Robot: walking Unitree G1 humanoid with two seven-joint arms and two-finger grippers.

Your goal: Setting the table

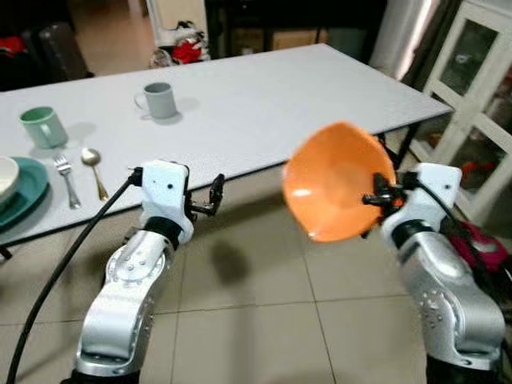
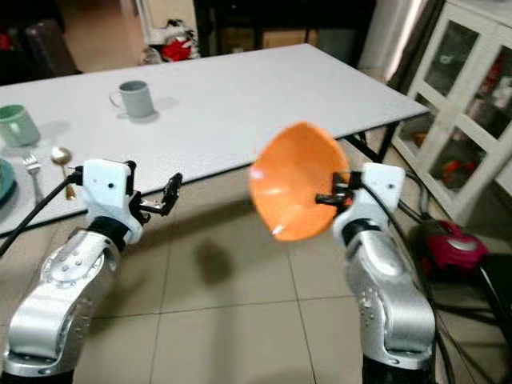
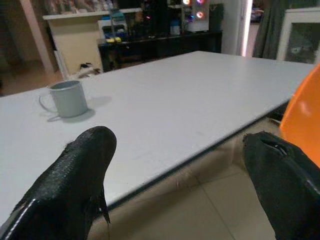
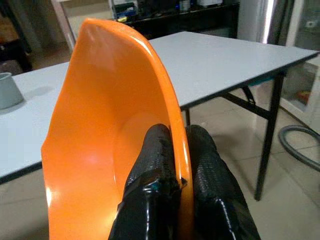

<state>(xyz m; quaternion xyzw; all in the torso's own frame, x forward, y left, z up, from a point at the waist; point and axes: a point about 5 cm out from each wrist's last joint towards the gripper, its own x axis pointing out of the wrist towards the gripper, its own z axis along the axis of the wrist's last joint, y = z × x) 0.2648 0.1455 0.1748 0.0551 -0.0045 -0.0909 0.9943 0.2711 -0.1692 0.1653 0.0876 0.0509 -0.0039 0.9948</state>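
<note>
Before the robot stands a long white table (image 1: 264,104) on a tiled floor (image 1: 256,320), and both silver arms are raised in front of the table's near edge.

On the right, the right gripper (image 4: 179,165) pinches the rim of an orange bowl (image 1: 336,188). One black finger presses against the inside of the rim and the other against the outside, closed tight on it. The bowl is held in the air on its side, tipped so its hollow faces toward the robot's left. It hangs over the floor just off the table's near edge, not touching the table.

On the left, the left gripper (image 1: 214,198) is empty, its two black fingers (image 3: 75,185) spread wide apart. It hovers above the height of the tabletop, in front of the table edge, pointing across toward the bowl.

On the tabletop, a grey mug (image 1: 160,100) stands upright near the middle, well away from both grippers. At the far left end a place is laid: a green mug (image 1: 44,126) stands upright, and nearer the edge a fork (image 1: 66,178) and a spoon (image 1: 94,168) lie side by side. Just left of the fork sits a teal plate (image 1: 28,196) with a white dish (image 1: 6,178) on it, both cut off by the picture's edge.

Beyond the table's right end stands a white cabinet with glass doors (image 1: 472,88).
</note>
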